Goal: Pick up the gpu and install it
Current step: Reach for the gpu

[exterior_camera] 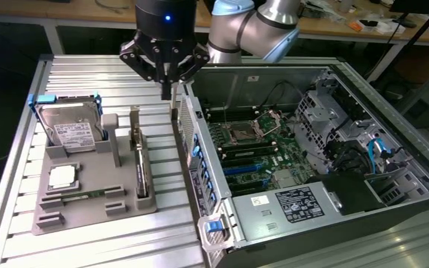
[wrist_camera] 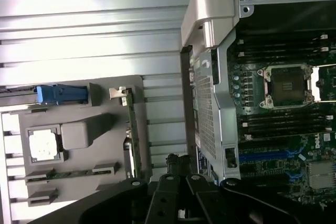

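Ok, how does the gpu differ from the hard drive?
The gpu stands on edge, a thin card; the hard drive leans back, showing a broad silver face with a white label. The hard drive has a blue frame; the gpu a silver bracket. Both rest in the gray holder.

The thin flat rectangular green circuit card, the gpu (exterior_camera: 141, 167) (wrist_camera: 130, 129), stands upright on its long edge in a slot of the grey moulded holder tray (exterior_camera: 87, 207) (wrist_camera: 79, 109). It occupies the side of the tray nearest the open computer case (exterior_camera: 194, 142) (wrist_camera: 210, 108) and runs parallel to the case wall, just beside it but not touching. Its silver metal end bracket (exterior_camera: 134, 120) (wrist_camera: 118, 93) rises at the far end in the exterior view, slightly taller than the card. A dark block lies against one face. Seen from the wrist, the card appears edge-on as a narrow green strip
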`<state>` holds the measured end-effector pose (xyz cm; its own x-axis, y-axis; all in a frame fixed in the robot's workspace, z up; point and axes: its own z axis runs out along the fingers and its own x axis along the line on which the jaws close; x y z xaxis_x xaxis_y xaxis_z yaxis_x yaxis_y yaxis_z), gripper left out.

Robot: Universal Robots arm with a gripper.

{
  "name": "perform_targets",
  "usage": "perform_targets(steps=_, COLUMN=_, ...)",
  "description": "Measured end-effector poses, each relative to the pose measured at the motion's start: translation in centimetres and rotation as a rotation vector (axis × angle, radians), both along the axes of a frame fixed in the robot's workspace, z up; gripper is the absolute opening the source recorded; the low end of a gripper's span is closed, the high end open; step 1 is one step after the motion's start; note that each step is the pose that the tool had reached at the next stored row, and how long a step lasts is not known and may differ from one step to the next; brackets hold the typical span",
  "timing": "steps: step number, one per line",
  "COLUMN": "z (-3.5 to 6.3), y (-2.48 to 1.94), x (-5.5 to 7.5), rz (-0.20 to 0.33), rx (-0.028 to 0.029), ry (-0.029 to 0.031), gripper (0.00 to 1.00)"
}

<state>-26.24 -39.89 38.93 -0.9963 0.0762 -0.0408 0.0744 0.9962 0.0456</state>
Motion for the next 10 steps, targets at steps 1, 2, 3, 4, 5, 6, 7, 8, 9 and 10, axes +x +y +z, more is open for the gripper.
perform_targets(steps=1, z=-0.01, y=0.00, x=-0.4, rz=0.000, rx=0.0000, ry=0.0001, gripper=0.11)
perform_targets(steps=2, z=-0.02, y=0.00, x=-0.8, rz=0.000, rx=0.0000, ry=0.0004, gripper=0.11)
perform_targets(steps=3, z=-0.03, y=0.00, x=-1.2, rz=0.000, rx=0.0000, ry=0.0008, gripper=0.11)
perform_targets(steps=4, z=-0.04, y=0.00, x=-1.6, rz=0.000, rx=0.0000, ry=0.0015, gripper=0.11)
perform_targets(steps=5, z=-0.05, y=0.00, x=-1.9, rz=0.000, rx=0.0000, ry=0.0023, gripper=0.11)
perform_targets(steps=6, z=-0.06, y=0.00, x=-2.3, rz=0.000, rx=0.0000, ry=0.0029, gripper=0.11)
perform_targets(steps=7, z=-0.07, y=0.00, x=-2.7, rz=0.000, rx=0.0000, ry=0.0034, gripper=0.11)
perform_targets(steps=8, z=-0.08, y=0.00, x=-3.1, rz=0.000, rx=0.0000, ry=0.0039, gripper=0.11)
perform_targets(steps=9, z=-0.09, y=0.00, x=-3.5, rz=0.000, rx=0.0000, ry=0.0044, gripper=0.11)
perform_targets(steps=10, z=-0.11, y=0.00, x=-3.8, rz=0.000, rx=0.0000, ry=0.0048, gripper=0.11)
